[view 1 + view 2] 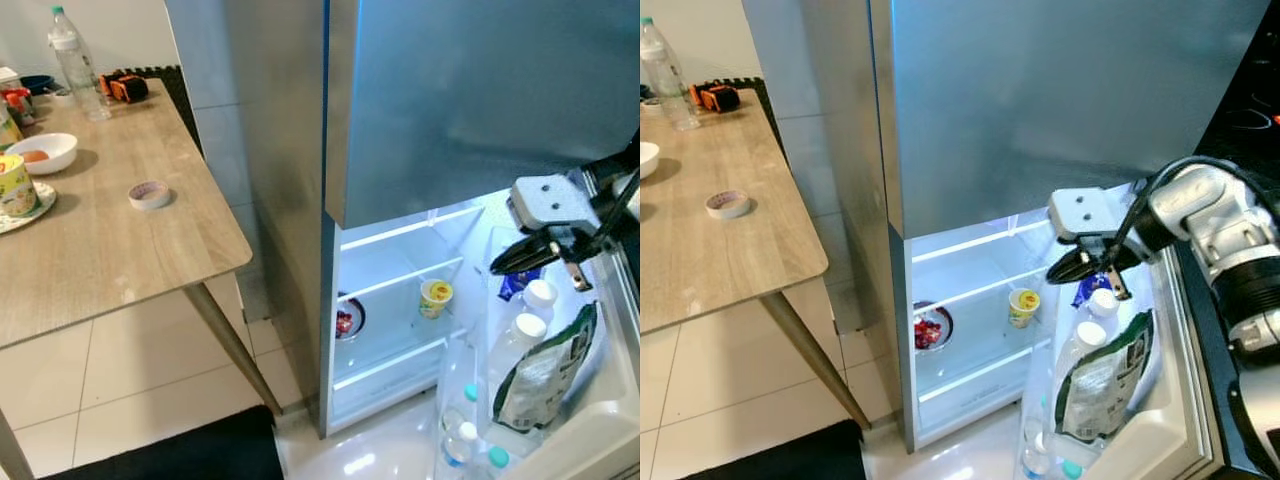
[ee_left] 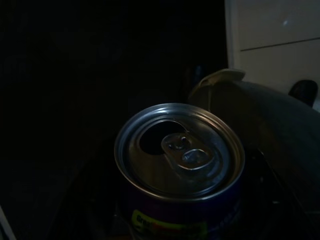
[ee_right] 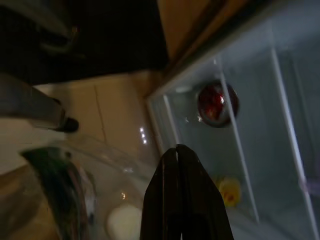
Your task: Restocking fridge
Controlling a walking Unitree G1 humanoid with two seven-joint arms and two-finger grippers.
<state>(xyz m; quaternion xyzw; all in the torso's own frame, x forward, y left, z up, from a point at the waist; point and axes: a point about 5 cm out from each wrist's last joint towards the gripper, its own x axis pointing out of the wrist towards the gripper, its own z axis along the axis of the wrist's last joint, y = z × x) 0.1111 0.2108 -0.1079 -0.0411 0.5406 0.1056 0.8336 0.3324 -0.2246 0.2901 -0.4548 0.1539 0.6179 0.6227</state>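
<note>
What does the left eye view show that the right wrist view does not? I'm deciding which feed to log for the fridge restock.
Left eye view alone: the wooden table with a tape roll, a water bottle and a white bowl, plus the grey upper fridge door.
Right wrist view alone: the right pincer from behind, its fingers pressed shut and empty.
Both: the lit fridge shelves, the red-filled bowl and the yellow cup.

A roll of tape lies near the table's right edge. A white bowl sits toward the left edge, and a water bottle stands by the far edge beside an orange-and-black object.
</note>
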